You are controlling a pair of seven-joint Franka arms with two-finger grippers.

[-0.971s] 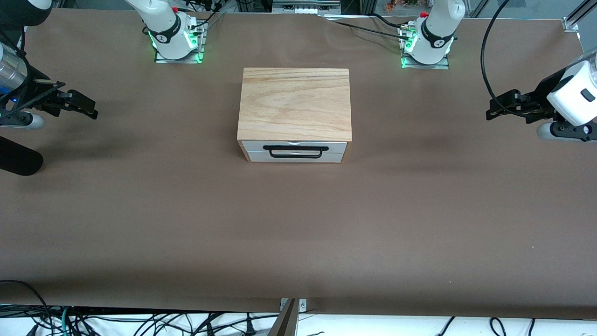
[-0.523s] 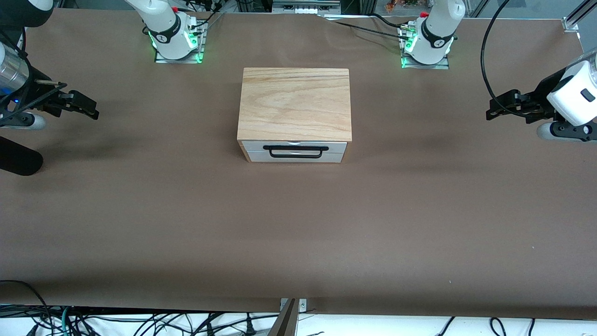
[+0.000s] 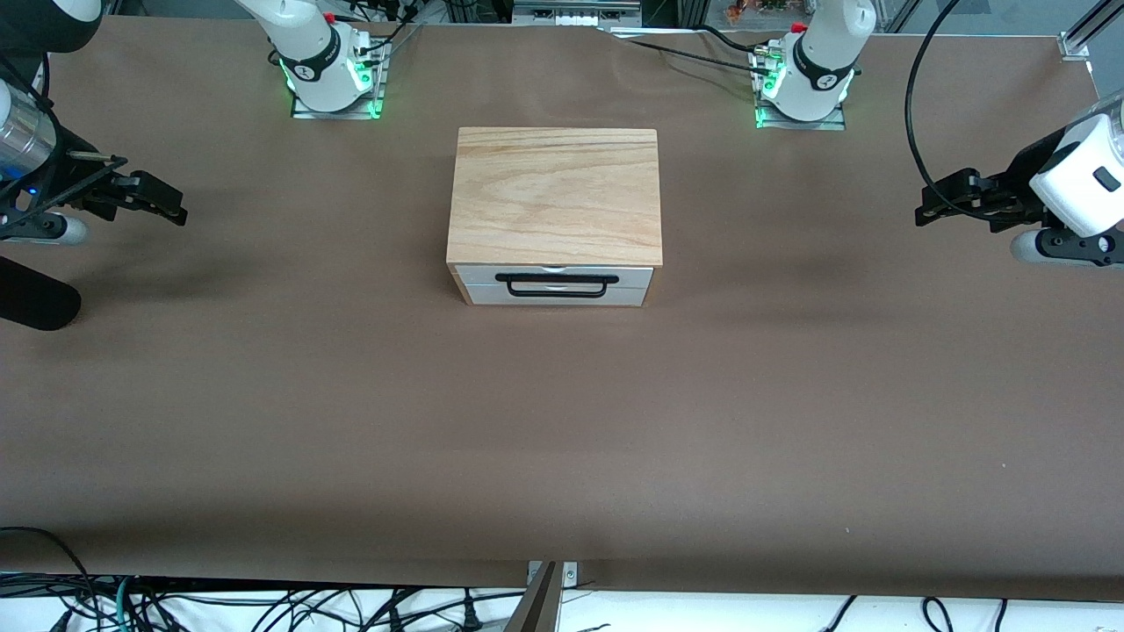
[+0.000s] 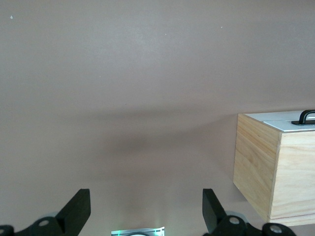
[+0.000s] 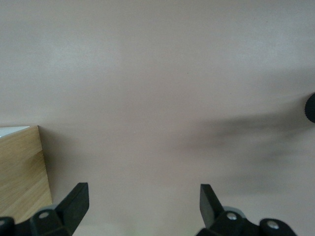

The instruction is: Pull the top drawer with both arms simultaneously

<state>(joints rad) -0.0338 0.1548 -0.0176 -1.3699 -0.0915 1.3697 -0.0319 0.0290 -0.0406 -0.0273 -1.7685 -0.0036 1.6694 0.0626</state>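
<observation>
A light-wood box (image 3: 555, 195) stands mid-table. Its top drawer (image 3: 555, 273) is closed, with a white front panel and a black wire loop handle (image 3: 554, 285) facing the front camera. My left gripper (image 3: 929, 209) is open and empty, up over the table at the left arm's end, well apart from the box. In the left wrist view (image 4: 146, 209) the box's side (image 4: 275, 167) and one handle end (image 4: 306, 116) show. My right gripper (image 3: 171, 209) is open and empty over the right arm's end. The right wrist view (image 5: 143, 204) shows a box corner (image 5: 22, 169).
The table is covered in brown paper (image 3: 562, 421). The two arm bases (image 3: 327, 70) (image 3: 806, 79) glow green beside the box's back. A dark cylinder (image 3: 35, 300) pokes in at the right arm's end. Cables (image 3: 176, 606) hang below the table's front edge.
The right gripper has crept very slightly toward the box. The left gripper, the box and the drawer have not moved.
</observation>
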